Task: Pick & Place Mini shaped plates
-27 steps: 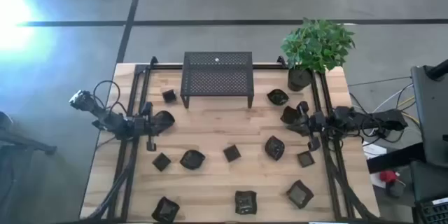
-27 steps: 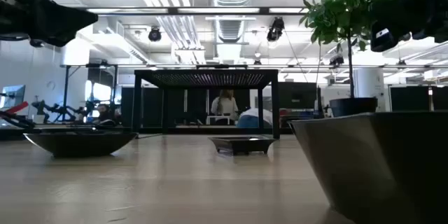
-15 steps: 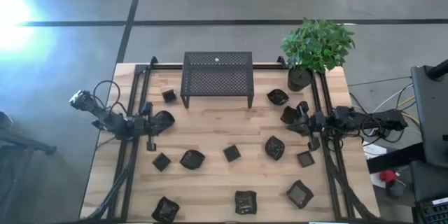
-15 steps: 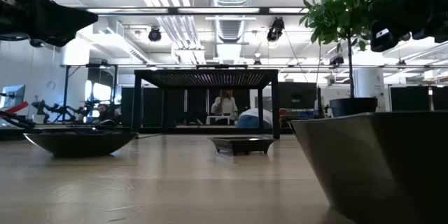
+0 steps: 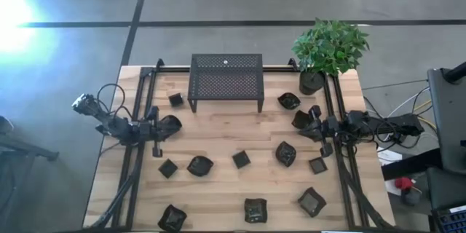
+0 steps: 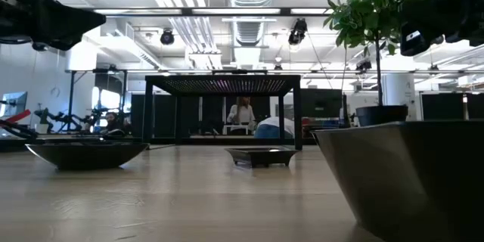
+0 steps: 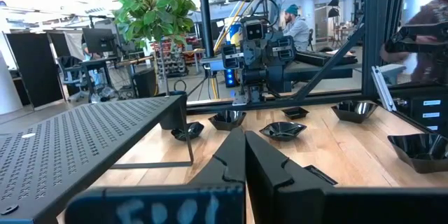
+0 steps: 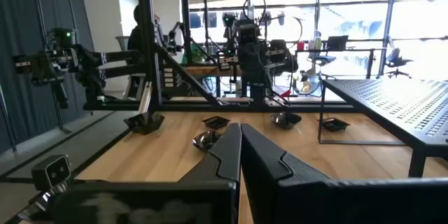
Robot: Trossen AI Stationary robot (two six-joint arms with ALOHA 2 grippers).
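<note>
Several mini shaped plates, small and dark, lie scattered on their bases over the wooden table [image 5: 218, 138], among them a square one [image 5: 241, 159], a leaf-like one [image 5: 199, 165] and a rounded one [image 5: 169, 124]. My left gripper [image 5: 157, 126] is at the left edge, raised above the table, its tip beside the rounded plate. Its fingers [image 7: 245, 140] are shut with nothing between them. My right gripper [image 5: 309, 124] is at the right edge, also raised, next to a plate [image 5: 299, 119]. Its fingers [image 8: 240, 134] are shut and hold nothing.
A black perforated rack [image 5: 226, 80] on legs stands at the far middle. A potted plant [image 5: 329, 47] occupies the far right corner. Black frame rails [image 5: 138, 160] run along both side edges. People are in the room beyond the table [image 6: 242, 113].
</note>
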